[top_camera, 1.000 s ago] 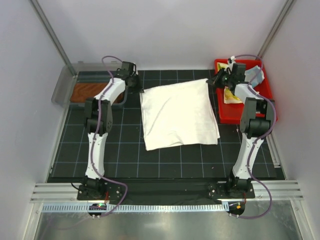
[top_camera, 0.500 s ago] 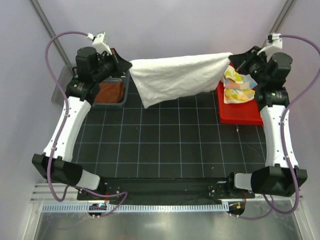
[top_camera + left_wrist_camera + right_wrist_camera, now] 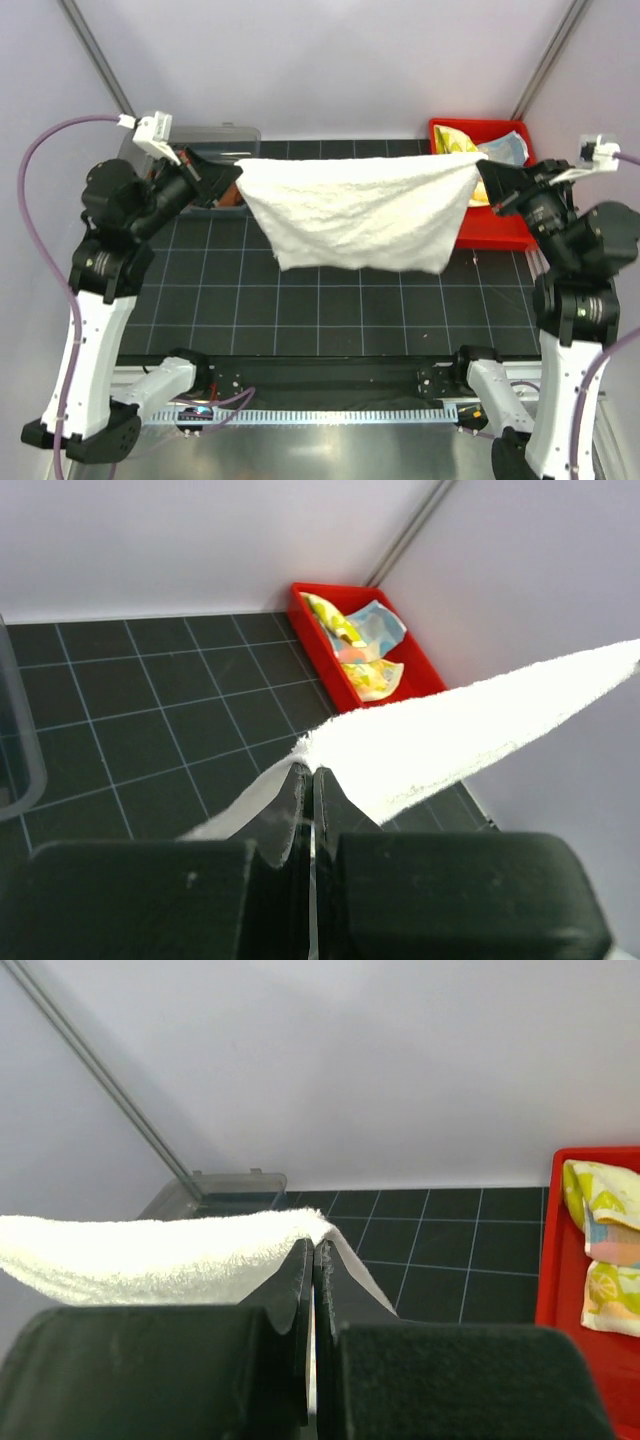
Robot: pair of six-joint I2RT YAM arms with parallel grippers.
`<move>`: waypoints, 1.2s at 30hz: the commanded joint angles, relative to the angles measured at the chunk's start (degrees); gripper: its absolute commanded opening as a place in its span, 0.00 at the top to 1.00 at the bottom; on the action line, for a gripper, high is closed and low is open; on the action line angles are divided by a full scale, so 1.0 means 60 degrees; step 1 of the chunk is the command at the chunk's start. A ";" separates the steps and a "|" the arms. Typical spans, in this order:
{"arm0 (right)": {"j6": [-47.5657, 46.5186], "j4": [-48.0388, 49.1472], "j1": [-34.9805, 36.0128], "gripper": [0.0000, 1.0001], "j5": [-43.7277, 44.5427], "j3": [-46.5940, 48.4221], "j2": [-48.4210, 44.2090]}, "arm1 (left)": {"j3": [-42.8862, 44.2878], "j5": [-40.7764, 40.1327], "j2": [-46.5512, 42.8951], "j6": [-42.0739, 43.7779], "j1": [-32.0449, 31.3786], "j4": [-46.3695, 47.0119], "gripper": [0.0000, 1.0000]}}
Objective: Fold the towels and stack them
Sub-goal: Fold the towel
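The white towel [image 3: 360,212] hangs in the air, stretched between both arms above the black mat. My left gripper [image 3: 236,172] is shut on its left top corner [image 3: 312,748]. My right gripper [image 3: 480,170] is shut on its right top corner [image 3: 318,1226]. The cloth sags in the middle and its lower edge hangs free. A pale yellow patterned towel [image 3: 452,141] and a light-blue one [image 3: 505,150] lie crumpled in the red tray [image 3: 497,229]. A rust-brown towel [image 3: 232,200] lies in the grey bin, mostly hidden behind the left gripper.
The clear grey bin [image 3: 225,135] stands at the back left of the gridded black mat [image 3: 330,310]. The red tray stands at the back right, against the side wall. Metal frame posts [image 3: 95,55] rise at both back corners.
Both arms have lifted the white towel off the mat and drawn it up and toward the front, spreading apart so that it hangs stretched between them.
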 commanded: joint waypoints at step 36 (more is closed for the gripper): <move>0.1131 0.4948 0.0552 0.40 0.0062 -0.0294 0.9790 | 0.5268 -0.3180 1.0872 0.1609 -0.0008 -0.0581 0.30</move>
